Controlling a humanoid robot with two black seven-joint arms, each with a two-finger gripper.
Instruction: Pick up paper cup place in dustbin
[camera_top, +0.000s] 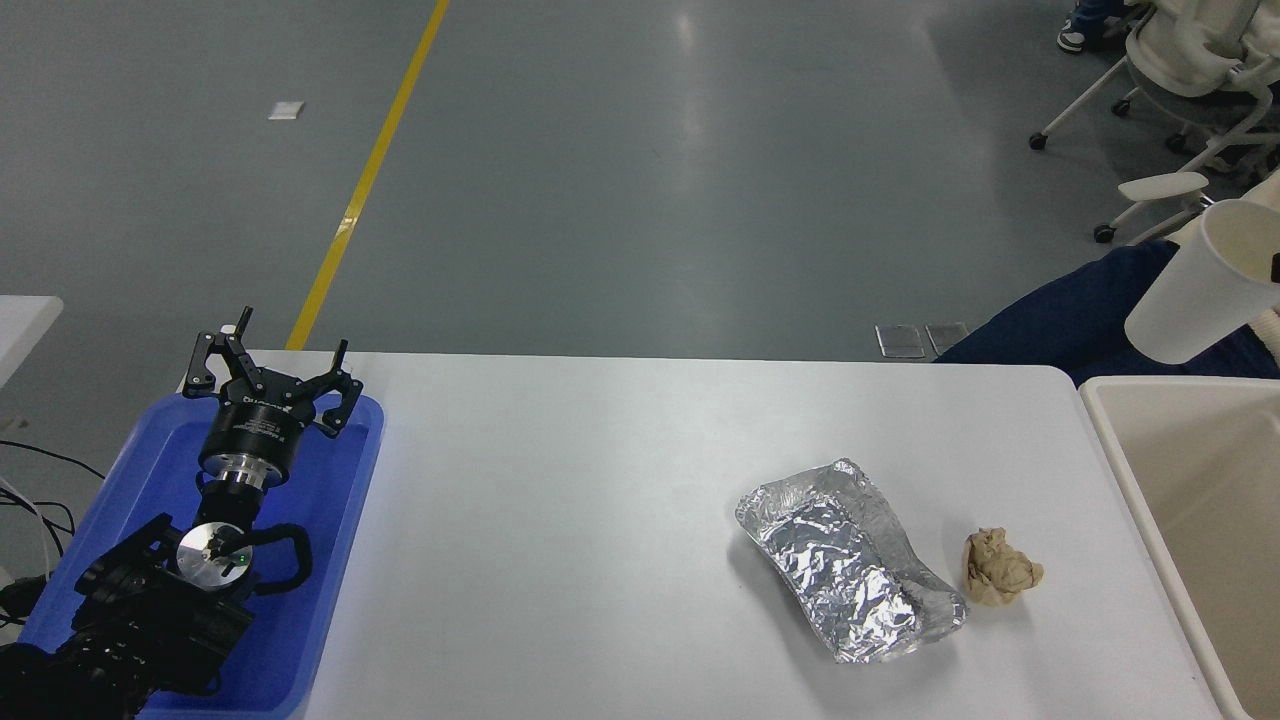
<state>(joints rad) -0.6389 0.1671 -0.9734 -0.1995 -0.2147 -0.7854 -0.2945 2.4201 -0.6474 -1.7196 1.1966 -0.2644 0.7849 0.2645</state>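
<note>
Right claw (1274, 266) (barely visible) grips paper cup (1195, 296) above dustbin (1120, 455); left claw (268, 375) splayed

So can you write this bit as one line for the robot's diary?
paper cup: held tilted above dustbin | right gripper: nearly out of frame | left gripper: open, parked over blue tray
</note>
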